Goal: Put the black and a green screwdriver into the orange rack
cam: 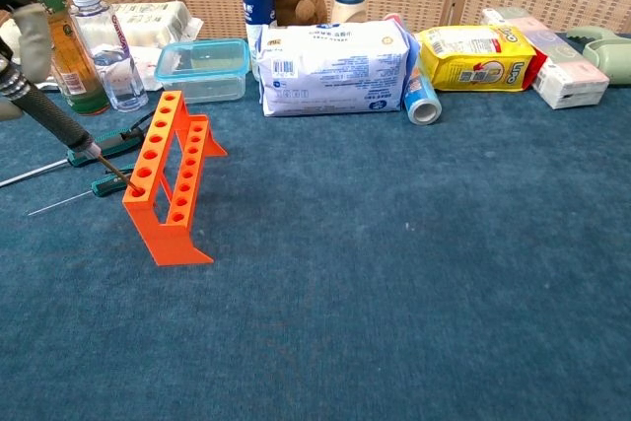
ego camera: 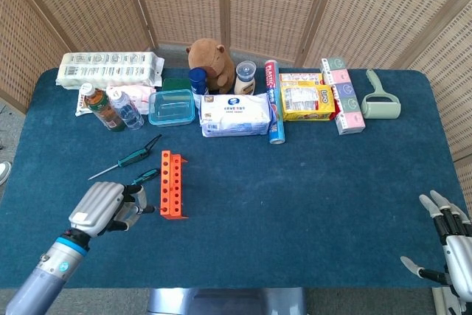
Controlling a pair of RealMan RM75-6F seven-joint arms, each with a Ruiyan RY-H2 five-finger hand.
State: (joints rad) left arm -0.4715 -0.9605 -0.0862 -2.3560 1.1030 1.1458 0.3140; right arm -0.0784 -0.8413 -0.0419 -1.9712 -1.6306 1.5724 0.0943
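Observation:
The orange rack (ego camera: pixel 173 183) stands upright on the blue table, left of centre; in the chest view the rack (cam: pixel 170 184) shows its rows of holes. My left hand (ego camera: pixel 108 209) grips the black screwdriver (cam: pixel 51 113) by its handle, just left of the rack. Its shaft slants down and its tip sits in a hole near the rack's front end. Two green screwdrivers lie flat left of the rack: one (ego camera: pixel 133 158) further back, one (ego camera: pixel 147 175) close against the rack. My right hand (ego camera: pixel 448 244) hovers open at the table's near right corner, holding nothing.
Along the back edge stand two bottles (ego camera: pixel 110 108), a clear blue-lidded box (ego camera: pixel 172 106), a wipes pack (ego camera: pixel 236 114), a plush toy (ego camera: pixel 209 60), a yellow packet (ego camera: pixel 306 101), boxes and a lint roller (ego camera: pixel 381 99). A wicker screen closes the back.

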